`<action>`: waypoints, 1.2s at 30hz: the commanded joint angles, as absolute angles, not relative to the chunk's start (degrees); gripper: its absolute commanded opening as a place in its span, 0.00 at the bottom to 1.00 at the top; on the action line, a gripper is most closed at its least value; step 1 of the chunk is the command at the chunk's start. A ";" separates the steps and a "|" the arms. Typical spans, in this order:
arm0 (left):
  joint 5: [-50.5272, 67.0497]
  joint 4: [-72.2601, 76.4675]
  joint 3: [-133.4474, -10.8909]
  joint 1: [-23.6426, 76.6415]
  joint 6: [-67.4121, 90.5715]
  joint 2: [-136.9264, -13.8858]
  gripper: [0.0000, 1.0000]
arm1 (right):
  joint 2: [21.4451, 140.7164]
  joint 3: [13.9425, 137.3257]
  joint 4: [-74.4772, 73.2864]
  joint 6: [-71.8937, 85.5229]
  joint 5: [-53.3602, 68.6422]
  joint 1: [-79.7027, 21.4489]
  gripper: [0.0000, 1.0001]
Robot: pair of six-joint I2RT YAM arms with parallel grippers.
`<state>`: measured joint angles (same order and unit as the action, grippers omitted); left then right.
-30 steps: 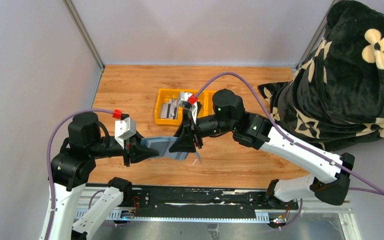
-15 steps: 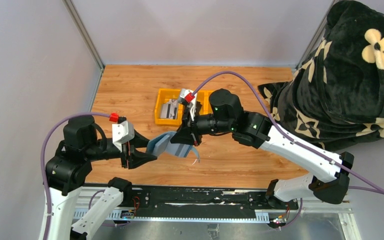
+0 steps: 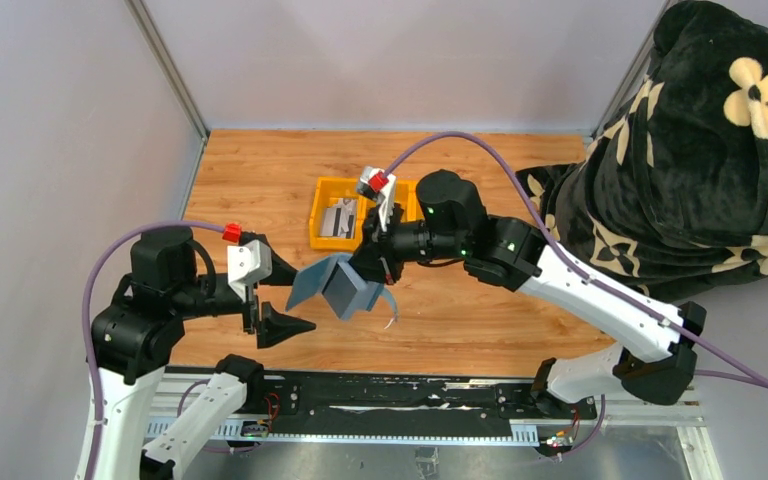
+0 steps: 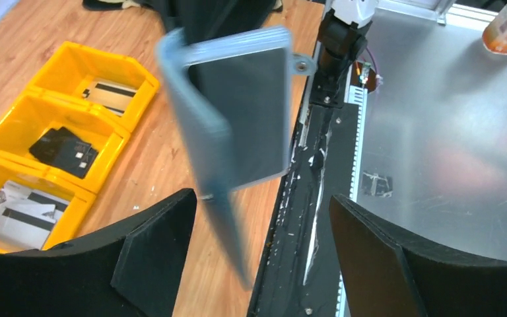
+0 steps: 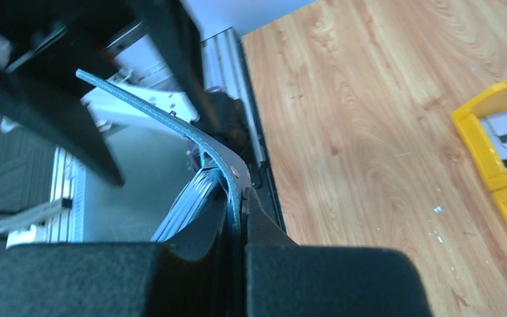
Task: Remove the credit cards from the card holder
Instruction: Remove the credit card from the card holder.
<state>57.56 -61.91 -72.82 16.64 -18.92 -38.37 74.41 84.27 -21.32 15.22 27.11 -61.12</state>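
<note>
Top external: card holder (image 3: 338, 285) hangs half-open above the table (image 3: 250, 180).
Right gripper (image 3: 368, 268): jaws pinching its far flap.
Left gripper (image 3: 298, 298): jaws spread; free flap's edge between them, apart from both.
Behind: yellow tray (image 3: 322, 225), near the holder.

Robot lab booth: plain grey walls (image 3: 60, 150), wooden tabletop (image 3: 260, 170), metal corner posts (image 3: 168, 70).

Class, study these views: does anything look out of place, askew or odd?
The card holder hangs in mid-air, tilted and splayed half open, pinched by one flap in the right end effector. The left end effector stands open beside it, apparently not touching. Nothing looks spilled or damaged.
</note>
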 commanded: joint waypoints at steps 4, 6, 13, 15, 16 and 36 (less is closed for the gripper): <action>57.02 -61.95 -72.44 16.95 -23.12 -35.58 0.89 | 81.98 96.26 -31.34 23.14 2.21 -65.98 0.00; 54.95 -59.93 -72.02 16.93 -22.27 -34.92 0.91 | 84.64 99.41 -34.37 24.68 -5.68 -68.38 0.00; 44.71 -52.01 -67.56 16.95 -19.71 -30.78 0.91 | 90.67 106.33 -35.91 26.73 -13.12 -72.84 0.00; 43.84 -51.94 -66.84 16.95 -19.81 -30.57 0.91 | 91.53 107.74 -35.42 26.93 -13.44 -73.27 0.00; 43.25 -51.99 -66.58 16.94 -20.13 -30.33 0.90 | 91.66 107.98 -35.24 26.93 -13.42 -73.45 0.00; 44.03 -42.62 -61.22 16.91 -13.12 -28.14 0.79 | 87.78 103.26 -30.85 27.88 -11.43 -73.83 0.00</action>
